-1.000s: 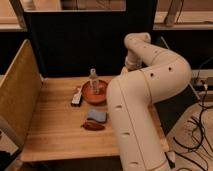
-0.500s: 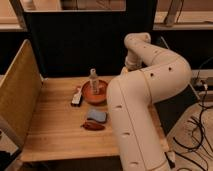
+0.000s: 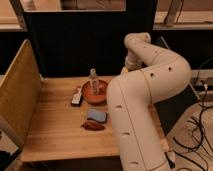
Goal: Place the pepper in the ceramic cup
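This looks like a robotics lab test station rather than a home kitchen. A plain wooden counter [image 3: 55, 135] is boxed in by a yellowish side panel [image 3: 17, 95] and a dark partition [image 3: 75, 45] behind it. Loose cables [image 3: 197, 130] trail across the floor to the right. A bulky white robot arm [image 3: 135, 115] folds over the counter's right side, its end effector hidden behind its own links near the far edge. A few staged props sit on the counter: an orange-red bowl [image 3: 95, 95], a clear bottle [image 3: 93, 80], a blue sponge [image 3: 96, 115] and a pepper [image 3: 93, 126].
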You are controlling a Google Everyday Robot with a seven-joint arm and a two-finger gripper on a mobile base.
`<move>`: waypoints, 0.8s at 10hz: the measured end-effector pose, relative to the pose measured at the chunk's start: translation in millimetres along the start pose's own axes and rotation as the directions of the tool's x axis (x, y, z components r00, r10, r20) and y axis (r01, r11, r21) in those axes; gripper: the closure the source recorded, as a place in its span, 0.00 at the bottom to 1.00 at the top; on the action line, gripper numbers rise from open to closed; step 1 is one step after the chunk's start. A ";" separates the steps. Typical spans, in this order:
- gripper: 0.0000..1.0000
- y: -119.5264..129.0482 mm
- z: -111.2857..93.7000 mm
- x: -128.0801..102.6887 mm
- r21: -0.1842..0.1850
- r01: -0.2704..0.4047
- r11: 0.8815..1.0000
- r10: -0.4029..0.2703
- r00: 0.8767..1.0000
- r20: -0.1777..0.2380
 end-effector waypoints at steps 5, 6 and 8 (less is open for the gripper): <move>0.20 60.5 -9.8 -25.4 -0.045 0.229 0.972 -0.228 0.973 0.018; 0.20 79.9 -12.3 -30.3 -0.062 0.289 0.955 -0.288 0.957 0.027; 0.20 110.3 -19.4 -27.8 -0.076 0.408 0.910 -0.407 0.913 0.028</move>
